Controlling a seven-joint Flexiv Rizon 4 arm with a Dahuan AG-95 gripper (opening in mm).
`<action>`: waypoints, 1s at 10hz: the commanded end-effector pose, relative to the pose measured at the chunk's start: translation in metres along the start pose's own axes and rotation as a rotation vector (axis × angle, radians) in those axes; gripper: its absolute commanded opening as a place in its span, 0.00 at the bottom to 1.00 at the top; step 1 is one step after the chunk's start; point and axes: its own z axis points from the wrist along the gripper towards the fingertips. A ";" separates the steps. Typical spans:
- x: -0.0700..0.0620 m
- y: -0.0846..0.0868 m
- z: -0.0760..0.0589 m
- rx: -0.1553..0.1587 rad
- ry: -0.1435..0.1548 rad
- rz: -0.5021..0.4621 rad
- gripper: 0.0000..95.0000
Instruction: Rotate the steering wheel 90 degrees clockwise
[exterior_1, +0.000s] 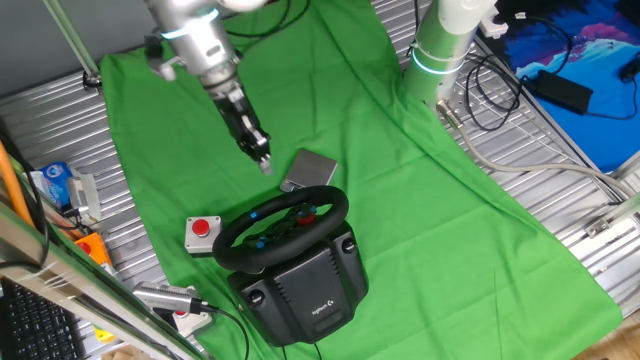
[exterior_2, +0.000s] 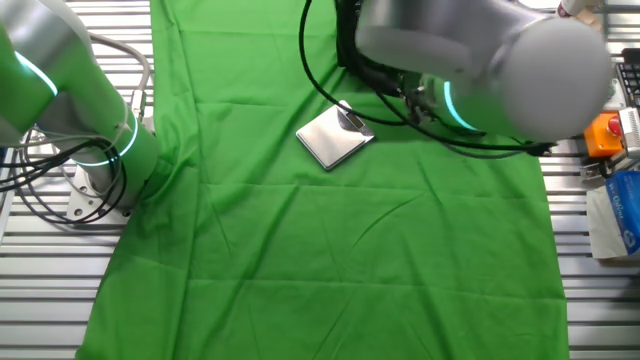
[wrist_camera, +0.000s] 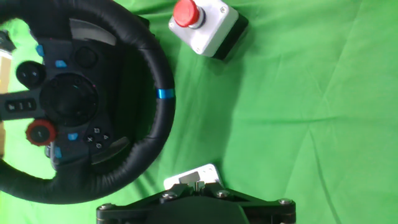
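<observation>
- One fixed view: one steering wheel (exterior_1: 282, 228), black, on a bulky logo-marked base, lower centre on the green cloth (exterior_1: 440, 200). One grey box with red button (exterior_1: 202, 233) to its left, one silver plate (exterior_1: 308, 170) behind. One tool (exterior_1: 262, 152) hovers above; it is closed and empty.
- The other fixed view: one plate (exterior_2: 335, 137), upper centre; the wheel is mostly hidden behind the arm.
- Hand view: one wheel (wrist_camera: 74, 99) at left, with a blue rim stripe and red and blue hub buttons; one button box (wrist_camera: 208, 26) at top.
</observation>
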 end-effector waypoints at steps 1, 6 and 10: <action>0.005 0.007 0.014 -0.002 -0.027 0.020 0.00; 0.011 0.032 0.047 -0.001 -0.043 0.077 0.00; 0.006 0.037 0.054 0.006 -0.042 0.057 0.00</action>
